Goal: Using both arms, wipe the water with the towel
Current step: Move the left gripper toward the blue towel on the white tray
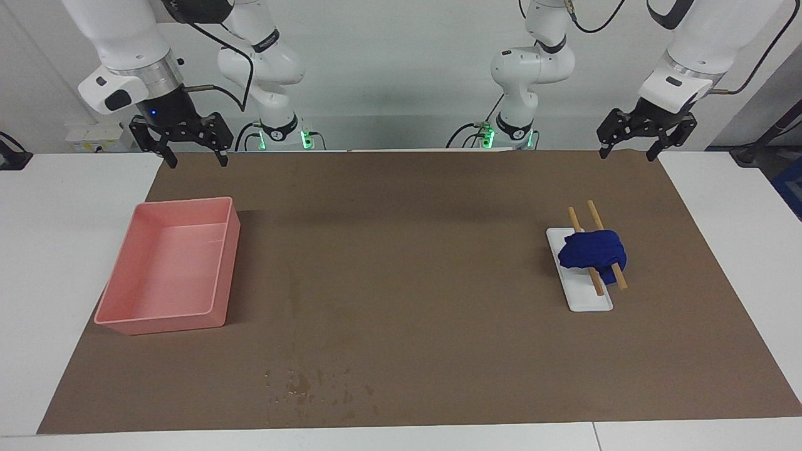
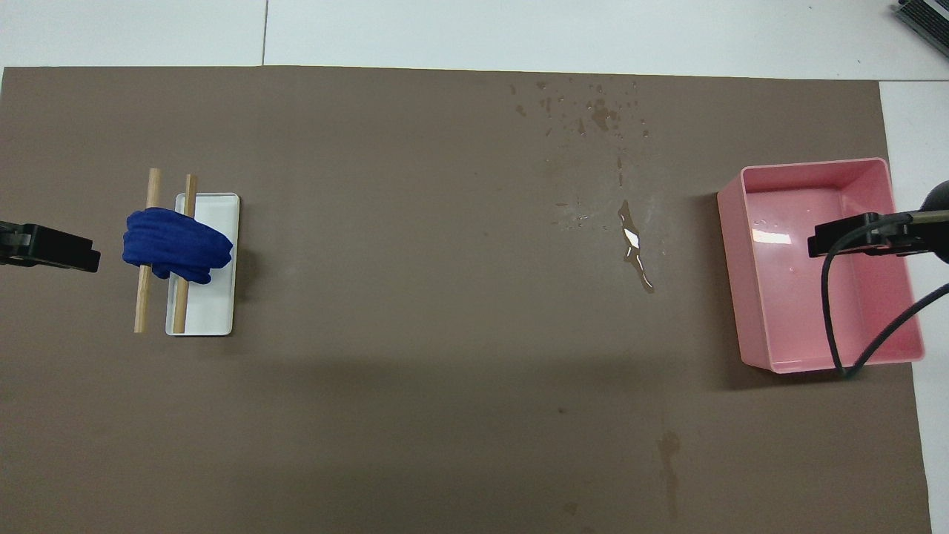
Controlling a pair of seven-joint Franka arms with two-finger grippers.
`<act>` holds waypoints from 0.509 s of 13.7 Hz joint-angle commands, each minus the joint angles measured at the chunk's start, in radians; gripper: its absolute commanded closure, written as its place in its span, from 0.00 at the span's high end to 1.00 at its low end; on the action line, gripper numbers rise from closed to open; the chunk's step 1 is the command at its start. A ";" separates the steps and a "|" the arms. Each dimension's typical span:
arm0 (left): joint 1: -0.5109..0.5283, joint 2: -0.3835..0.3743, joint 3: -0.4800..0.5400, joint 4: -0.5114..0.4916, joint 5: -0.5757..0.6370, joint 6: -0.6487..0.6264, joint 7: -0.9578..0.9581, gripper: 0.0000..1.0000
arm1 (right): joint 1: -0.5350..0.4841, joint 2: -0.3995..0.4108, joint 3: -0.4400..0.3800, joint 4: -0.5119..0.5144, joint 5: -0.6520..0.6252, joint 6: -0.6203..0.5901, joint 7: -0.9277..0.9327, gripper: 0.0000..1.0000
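A crumpled dark blue towel (image 1: 592, 250) (image 2: 178, 248) lies draped over two wooden sticks (image 1: 573, 219) (image 2: 141, 304), one on a small white tray (image 1: 589, 302) (image 2: 211, 315) and one beside it, toward the left arm's end of the table. Spilled water (image 1: 301, 382) (image 2: 600, 111) shows as scattered drops on the brown mat, farther from the robots, with a shiny streak (image 2: 634, 248) nearer to them. My left gripper (image 1: 630, 153) (image 2: 44, 248) hangs open and empty in the air beside the towel's end. My right gripper (image 1: 195, 160) (image 2: 867, 236) hangs open and empty over the pink bin's end.
A pink rectangular bin (image 1: 163, 322) (image 2: 778, 297) stands toward the right arm's end, with small shiny spots on its floor. The brown mat (image 1: 407, 250) (image 2: 408, 371) covers most of the white table. A black cable (image 2: 834, 319) hangs from the right arm over the bin.
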 commanded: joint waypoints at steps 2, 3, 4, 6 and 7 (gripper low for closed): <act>0.001 -0.009 -0.001 -0.018 0.009 0.022 0.012 1.00 | -0.005 0.011 0.008 0.005 0.011 -0.017 0.008 1.00; 0.006 -0.009 -0.001 -0.020 0.009 0.035 0.010 1.00 | -0.005 0.009 0.008 0.005 0.011 -0.023 0.008 1.00; 0.007 -0.014 -0.001 -0.044 0.009 0.070 -0.002 1.00 | -0.002 0.011 0.009 0.005 0.011 -0.023 0.008 1.00; 0.020 -0.087 0.010 -0.230 0.009 0.297 -0.029 1.00 | -0.001 0.011 0.009 0.005 0.011 -0.020 0.008 1.00; 0.038 -0.110 0.010 -0.309 0.009 0.400 -0.043 1.00 | -0.001 0.009 0.009 0.005 0.011 -0.022 0.007 1.00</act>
